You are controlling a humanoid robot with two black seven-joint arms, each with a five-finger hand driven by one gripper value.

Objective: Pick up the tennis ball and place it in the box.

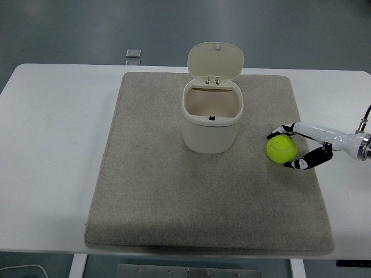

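Observation:
A yellow-green tennis ball (282, 148) lies on the grey mat (174, 197), to the right of the cream box (211, 119). The box stands upright with its hinged lid (215, 61) tipped back and its inside open to view. My right hand (283, 150) comes in from the right edge and has its fingers curled around the ball, one fingertip (275, 134) at the ball's far side and another (295, 165) at its near side. The ball still rests on the mat. My left arm does not show.
The mat covers most of the white table (52, 145). A small grey square object (133, 54) lies at the table's far edge, behind the mat.

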